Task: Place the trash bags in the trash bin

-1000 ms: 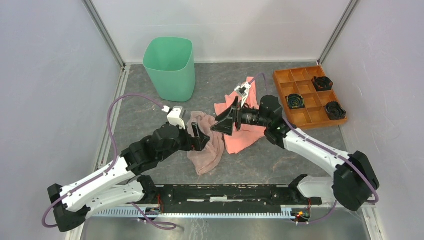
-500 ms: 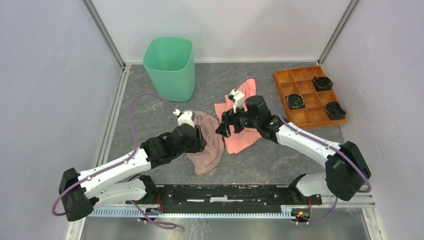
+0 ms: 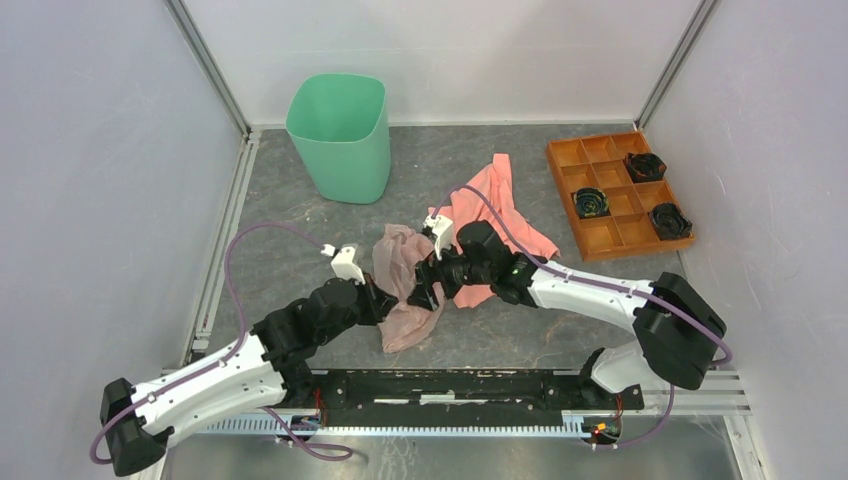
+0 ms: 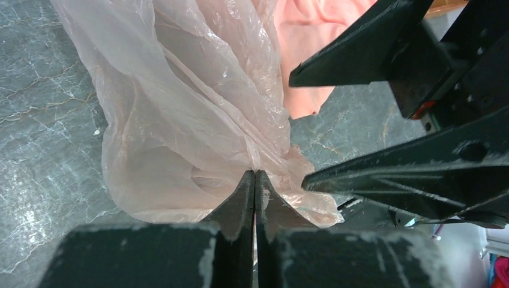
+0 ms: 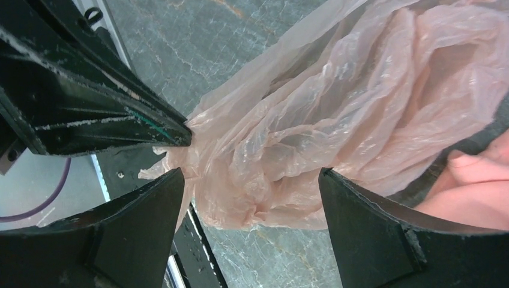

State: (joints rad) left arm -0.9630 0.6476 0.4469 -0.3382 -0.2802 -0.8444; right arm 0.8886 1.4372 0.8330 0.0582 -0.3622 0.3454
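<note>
Trash bag point(image 4: 180, 120) pinched in left jaws, bunched between spread right jaws

Both arms look alike on my feed: the left arm point(image 3: 215, 372) and right arm point(image 3: 590, 288) have white shells on the long links and bulky black housings at the joints. I can see a purple cable point(image 3: 228, 268) on the left one and another on the right. Each wrist has a small white camera mount point(image 3: 346, 264). The left fingers point(image 4: 243, 201) and right fingers point(image 5: 135, 222) are matte black wedges, scuffed pale at the edges. The black base rail point(image 3: 450, 385) shows white scrapes.
</note>
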